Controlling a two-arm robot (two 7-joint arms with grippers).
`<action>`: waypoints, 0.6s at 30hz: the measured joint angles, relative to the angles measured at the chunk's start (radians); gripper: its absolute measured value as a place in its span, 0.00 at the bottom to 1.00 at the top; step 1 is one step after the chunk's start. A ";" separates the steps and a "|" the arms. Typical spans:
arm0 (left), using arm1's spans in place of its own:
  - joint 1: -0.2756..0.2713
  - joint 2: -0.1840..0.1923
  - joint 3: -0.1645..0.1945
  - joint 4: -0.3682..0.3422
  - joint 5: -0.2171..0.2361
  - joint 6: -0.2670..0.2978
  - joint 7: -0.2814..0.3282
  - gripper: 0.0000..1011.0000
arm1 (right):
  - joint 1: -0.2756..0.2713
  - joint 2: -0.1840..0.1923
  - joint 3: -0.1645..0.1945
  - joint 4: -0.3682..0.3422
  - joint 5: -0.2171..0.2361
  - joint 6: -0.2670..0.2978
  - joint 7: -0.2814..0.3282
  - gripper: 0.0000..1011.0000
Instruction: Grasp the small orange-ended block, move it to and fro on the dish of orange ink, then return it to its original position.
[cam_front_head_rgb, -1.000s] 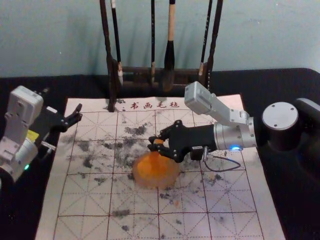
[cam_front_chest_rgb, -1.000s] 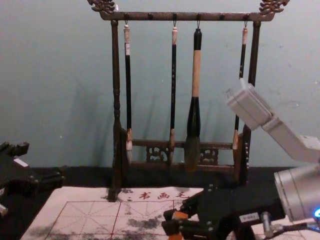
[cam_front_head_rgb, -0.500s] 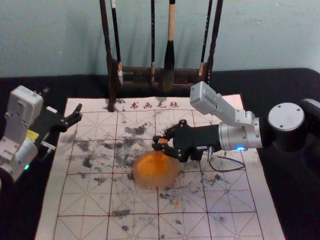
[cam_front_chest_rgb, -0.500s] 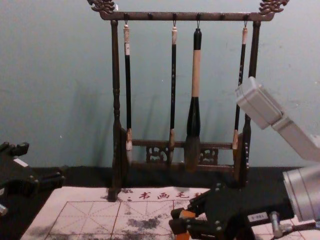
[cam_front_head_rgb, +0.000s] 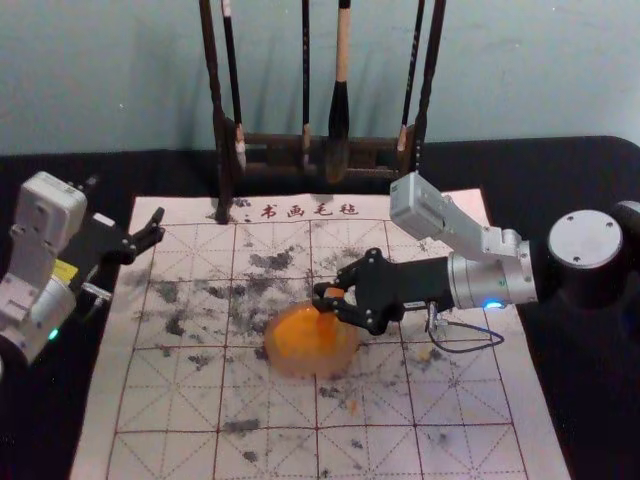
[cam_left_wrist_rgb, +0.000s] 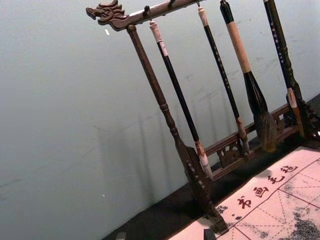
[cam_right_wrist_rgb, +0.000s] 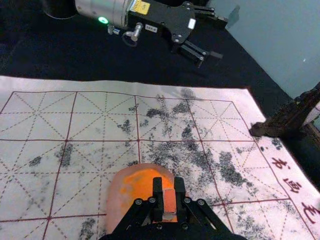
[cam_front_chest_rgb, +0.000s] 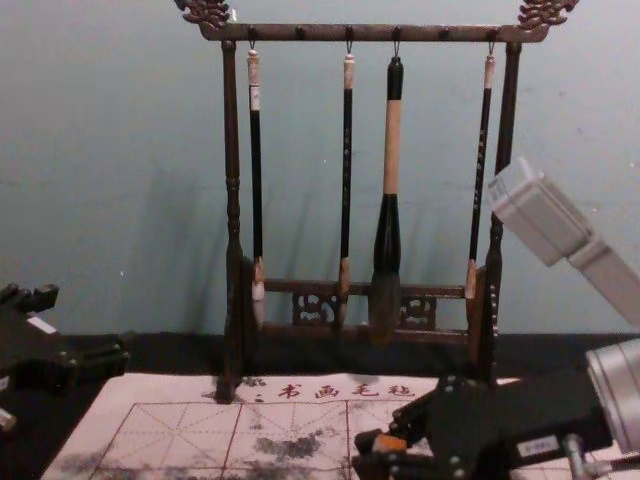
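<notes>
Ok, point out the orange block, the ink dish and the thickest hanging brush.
Orange block (cam_right_wrist_rgb: 169, 201), right wrist view, visible end.
Ink dish (cam_front_head_rgb: 312, 371), head view, near rim.
Thickest brush (cam_front_chest_rgb: 392, 145), chest view, pale handle section.

The mat (cam_front_head_rgb: 460, 390) lies on the table (cam_front_head_rgb: 50, 420), the dish (cam_front_head_rgb: 348, 352) near its middle. The block (cam_front_head_rgb: 336, 292) is in the right gripper (cam_front_head_rgb: 324, 296), by the dish's far right edge. Behind the dish stands the rack (cam_front_chest_rgb: 300, 33), brushes (cam_front_chest_rgb: 392, 150) hanging from it.

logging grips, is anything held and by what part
The right gripper holds the block by two opposite sides, near its top end. The left gripper, by the mat's far left corner, holds nothing.
</notes>
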 joint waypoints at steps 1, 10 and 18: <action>0.000 0.000 0.000 0.000 0.000 0.000 0.000 0.99 | -0.001 0.003 0.000 -0.003 0.000 0.000 0.001 0.13; 0.000 0.000 0.000 0.000 0.000 0.000 0.000 0.99 | -0.020 0.025 -0.005 -0.044 0.010 0.000 0.012 0.13; 0.000 0.000 0.000 0.000 0.000 0.000 0.000 0.99 | -0.024 0.024 -0.018 -0.058 0.014 0.000 0.021 0.13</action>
